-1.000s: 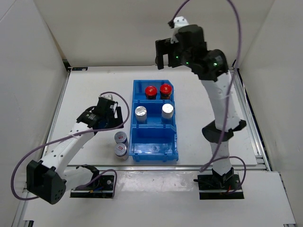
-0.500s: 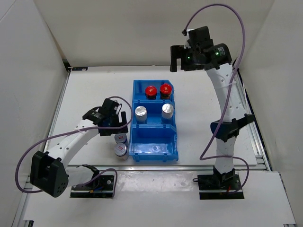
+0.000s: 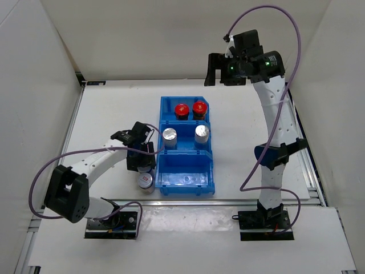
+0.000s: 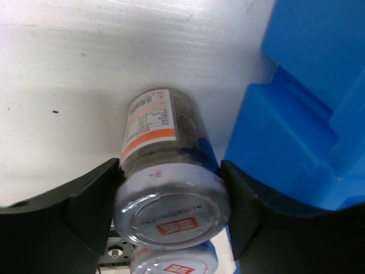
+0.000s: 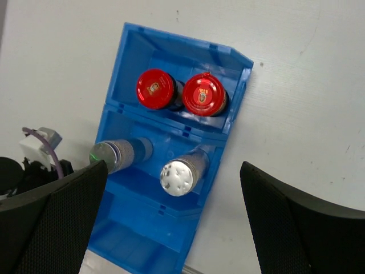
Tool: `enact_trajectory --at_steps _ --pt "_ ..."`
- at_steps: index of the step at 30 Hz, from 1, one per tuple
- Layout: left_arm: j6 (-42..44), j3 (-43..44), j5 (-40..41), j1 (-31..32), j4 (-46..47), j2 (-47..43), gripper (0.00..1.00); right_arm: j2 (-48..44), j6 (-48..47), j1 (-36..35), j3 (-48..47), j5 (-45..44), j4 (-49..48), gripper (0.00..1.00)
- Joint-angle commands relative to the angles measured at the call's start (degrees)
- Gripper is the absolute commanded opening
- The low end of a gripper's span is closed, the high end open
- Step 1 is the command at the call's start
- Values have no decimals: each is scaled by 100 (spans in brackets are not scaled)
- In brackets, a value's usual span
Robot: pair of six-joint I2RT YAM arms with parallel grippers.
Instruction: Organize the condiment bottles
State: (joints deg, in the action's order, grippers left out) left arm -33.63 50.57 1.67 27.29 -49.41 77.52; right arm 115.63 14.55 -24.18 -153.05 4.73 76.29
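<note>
Beside the blue bin's (image 3: 185,171) near compartment, the left gripper (image 3: 144,161) pinches a short silver-capped bottle (image 4: 165,131) standing on the table, its twin (image 3: 145,181) touching it on the near side, while the right gripper (image 3: 218,74) hangs spread wide, high up.

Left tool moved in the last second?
Yes. The left tool shifted toward the blue bin and now clamps a short silver-capped bottle beside it.
</note>
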Motion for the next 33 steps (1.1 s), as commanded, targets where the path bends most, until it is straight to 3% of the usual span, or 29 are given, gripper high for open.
enact_trajectory --at_steps 1,3,4,6,8,12,16,20,26,33 --pt "-20 234 227 13 238 -104 67 11 -153 10 -1205 -78 1119 100" --pt "-240 409 717 13 169 -167 56 493 -284 10 -2658 -165 1667 100" --pt "-380 497 877 13 73 -236 47 382 -286 10 -2338 -166 1670 100" --pt "-442 734 1298 13 -391 -237 41 12 -347 10 -1957 -393 1599 100" --pt "-373 1313 1720 13 -761 -237 30 12 -347 10 -2219 -447 1678 100" --pt "-180 2438 2319 13 -1413 -290 21 -111 -347 10 -2282 -508 1678 100" --pt "14 3467 2180 13 -1887 -228 11 -435 -277 10 -1896 -692 1678 100" --pt "-152 3935 1469 434 -2108 -228 11 -787 -224 10 -1623 -693 1731 100" --pt "-399 3882 1380 1892 -1556 -439 11 -1244 -171 62 -1184 -552 1731 100" --pt "-539 3504 1326 3053 -756 474 11 -2271 -5 63 -7 -272 1731 100"
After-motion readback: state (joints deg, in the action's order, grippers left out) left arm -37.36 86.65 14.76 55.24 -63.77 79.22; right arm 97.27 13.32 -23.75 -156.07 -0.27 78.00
